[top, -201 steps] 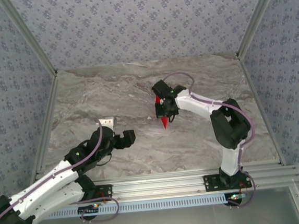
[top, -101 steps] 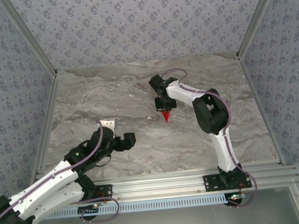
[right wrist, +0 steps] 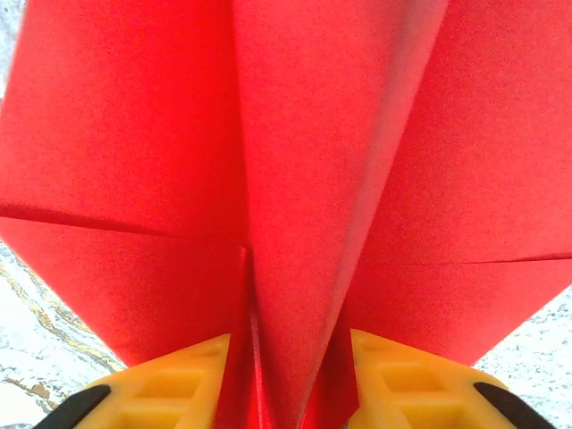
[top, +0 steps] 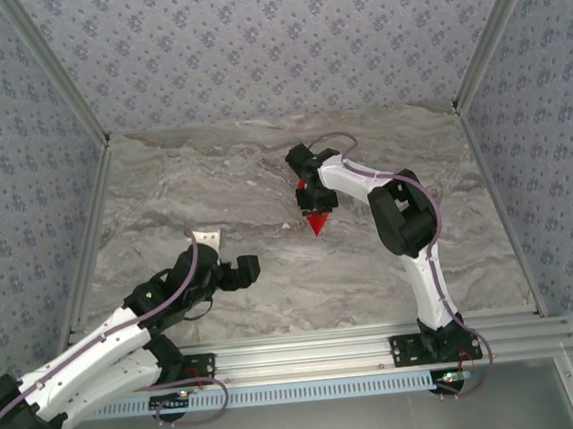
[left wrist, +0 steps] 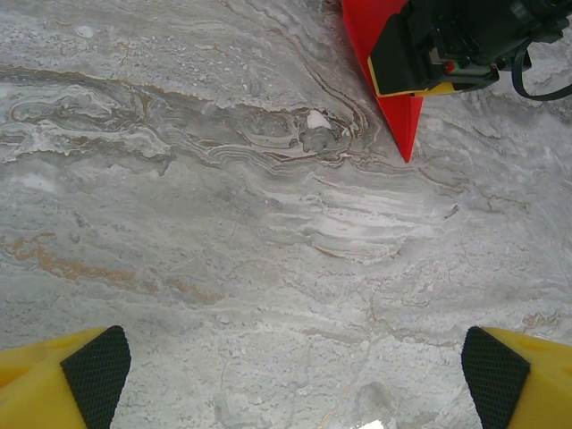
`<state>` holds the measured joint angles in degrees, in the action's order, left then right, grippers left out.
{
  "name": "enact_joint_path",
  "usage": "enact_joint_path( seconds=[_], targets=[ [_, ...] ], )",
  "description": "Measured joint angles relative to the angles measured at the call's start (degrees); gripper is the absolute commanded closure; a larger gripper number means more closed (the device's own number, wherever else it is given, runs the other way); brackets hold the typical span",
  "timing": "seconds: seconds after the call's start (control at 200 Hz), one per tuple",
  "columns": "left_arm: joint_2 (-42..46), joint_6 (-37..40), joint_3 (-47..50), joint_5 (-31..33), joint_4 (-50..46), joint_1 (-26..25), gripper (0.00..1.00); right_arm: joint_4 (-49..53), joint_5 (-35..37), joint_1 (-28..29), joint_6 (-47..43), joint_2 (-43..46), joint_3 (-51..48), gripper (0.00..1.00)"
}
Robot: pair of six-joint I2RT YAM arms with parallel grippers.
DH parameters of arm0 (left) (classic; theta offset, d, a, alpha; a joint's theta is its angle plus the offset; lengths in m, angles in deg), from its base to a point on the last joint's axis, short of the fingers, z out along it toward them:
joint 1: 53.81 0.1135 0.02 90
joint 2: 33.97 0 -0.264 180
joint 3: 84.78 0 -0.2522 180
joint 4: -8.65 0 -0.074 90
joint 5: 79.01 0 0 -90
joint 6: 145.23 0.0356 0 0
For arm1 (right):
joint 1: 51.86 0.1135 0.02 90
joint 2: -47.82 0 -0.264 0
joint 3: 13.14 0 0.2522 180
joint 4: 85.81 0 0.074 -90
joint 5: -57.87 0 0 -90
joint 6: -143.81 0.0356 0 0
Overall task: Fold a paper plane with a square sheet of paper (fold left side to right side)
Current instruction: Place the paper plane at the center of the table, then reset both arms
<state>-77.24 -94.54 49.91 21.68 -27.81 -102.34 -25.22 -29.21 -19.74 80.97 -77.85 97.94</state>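
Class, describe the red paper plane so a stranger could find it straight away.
Look at the grey marble table, near its middle, where the right gripper reaches. The paper plane sits between its yellow fingers. It is the one bright red, pointed thing there.

Count, top view: paper plane (top: 315, 223) x1, red, just off table centre toward 12 o'clock. Table (top: 212, 171) x1. Robot arms x2 — left arm (top: 97, 346) at approx. 7 o'clock, right arm (top: 408, 224) at approx. 4 o'clock. Grippers x2, one per arm: left gripper (top: 228, 252), right gripper (top: 314, 207). Yellow fingers (left wrist: 40, 380) w/ black pads (left wrist: 94, 366) — 2 per gripper, 4 total. Patterned walls (top: 272, 45) x3.
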Motion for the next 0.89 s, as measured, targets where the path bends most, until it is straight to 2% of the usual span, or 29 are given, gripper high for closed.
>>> enact_joint_path(
  seconds=[0.16, 0.315, 0.475, 0.6, 0.65, 0.745, 0.894],
  targets=[
    [0.0, -0.72, 0.48, -0.92, 0.13, 3.21, 0.02, 1.03, 0.9, 0.07, -1.07, 1.4, -0.5, 0.52],
    [0.11, -1.7, 1.03, -2.56, -0.11, 10.05, 0.02, 2.05, 2.14, 0.24, -2.23, 7.69, -3.45, 0.36],
    [1.62, -2.32, 1.03, -4.04, -0.11, 18.6, 0.02, 2.62, 4.48, 0.42, -3.54, 20.02, -8.35, 0.23],
    [1.53, -2.01, 0.44, -3.56, -0.24, 25.42, 0.02, 0.7, 6.62, -0.07, -5.09, 32.22, -15.65, 0.07],
    [1.03, -1.14, -0.28, -2.45, -0.31, 27.74, 0.02, -0.96, 7.76, -0.74, -5.86, 36.96, -19.47, 0.0],
    [-1.2, 1.29, -2.56, 1.88, 0.13, 30.62, 0.02, -5.42, 10.19, -3.8, -6.95, 46.82, -28.96, 0.0],
    [-5.49, 8.26, -2.34, 12.24, 6.49, 31.67, 0.02, -16.81, 12.26, -14.91, -8.59, 60.08, -46.56, 0.0]
  ],
)
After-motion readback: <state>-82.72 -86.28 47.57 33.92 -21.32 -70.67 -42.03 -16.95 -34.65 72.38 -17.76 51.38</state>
